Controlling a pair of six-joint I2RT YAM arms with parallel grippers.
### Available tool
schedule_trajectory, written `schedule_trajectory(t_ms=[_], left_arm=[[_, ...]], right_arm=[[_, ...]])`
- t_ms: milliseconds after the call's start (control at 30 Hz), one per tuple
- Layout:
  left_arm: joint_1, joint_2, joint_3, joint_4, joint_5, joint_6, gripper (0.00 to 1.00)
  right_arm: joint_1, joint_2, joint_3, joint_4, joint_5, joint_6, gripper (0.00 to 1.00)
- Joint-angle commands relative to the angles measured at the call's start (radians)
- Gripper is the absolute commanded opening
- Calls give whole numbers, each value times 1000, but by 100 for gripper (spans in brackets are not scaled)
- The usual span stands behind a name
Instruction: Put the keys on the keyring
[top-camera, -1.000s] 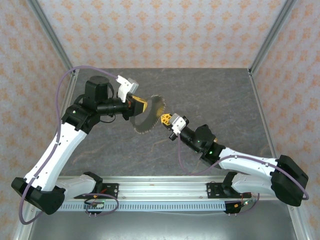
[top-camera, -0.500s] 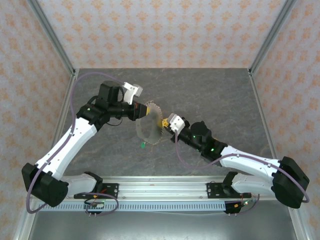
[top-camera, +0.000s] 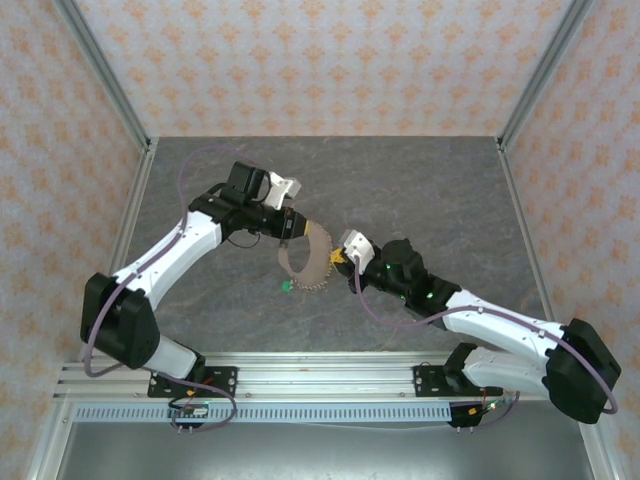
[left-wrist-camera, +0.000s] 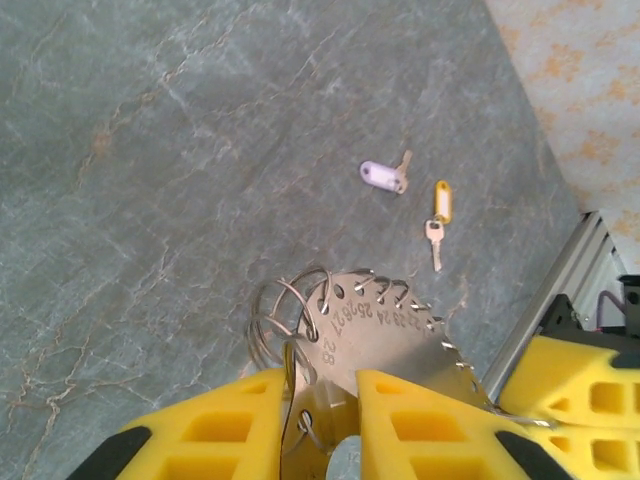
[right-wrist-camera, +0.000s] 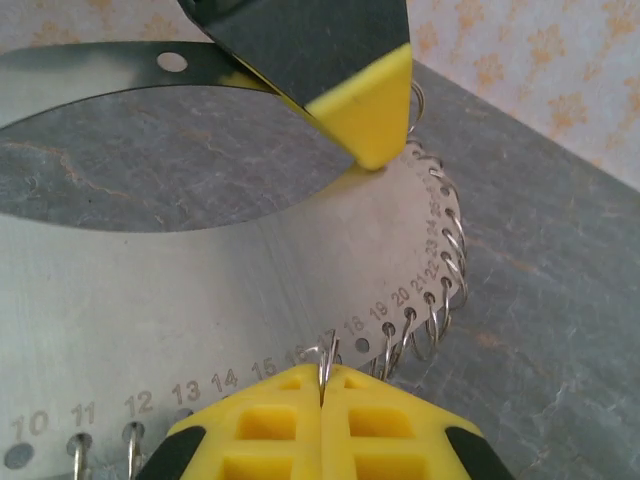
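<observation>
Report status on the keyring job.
Left claw clamped on keyring disc. Right claw shut on one edge ring. Pale-tagged key and yellow-tagged key loose on table, unthreaded. Nothing in the way.

The left gripper (left-wrist-camera: 322, 385) is hiding part of the keyring (left-wrist-camera: 380, 330); the right gripper (right-wrist-camera: 322, 380) is covering part of its rim.

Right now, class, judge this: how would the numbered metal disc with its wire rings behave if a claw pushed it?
The disc looks like a thin rigid plate, so probably stiff, not floppy. Its mirror-smooth face suggests it may slip in a grip. The wire rings sit loose in their holes, so they would likely swing.
</observation>
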Motion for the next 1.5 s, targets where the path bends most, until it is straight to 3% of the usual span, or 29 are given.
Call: schedule_trajectory(t_ms=[0,367,633,733,933,1133,1467], left_arm=[[28,72,5,62,-120,30,26],[37,182,-70,163,-189,-24,31],[39,-8,-200,324,-232,-98,31],[41,-124,-263,384,-321,-124,33],[41,-308,-357,426,-514,-146,35],[41,-457,-453,443,-689,-167,40],[41,-526,-490,441,-746,-167,41]], right_arm=[[-4,2,-21,111,-76,58,0],[-19,134,-135,259,-39,154,0],[-41,119,-117,263,-74,193,0],[-35,137,3,60,-163,62,0],[123,233,54,-43,162,-308,0],[225,279,57,-3,269,-484,0],[355,314,56,-3,209,-599,0]])
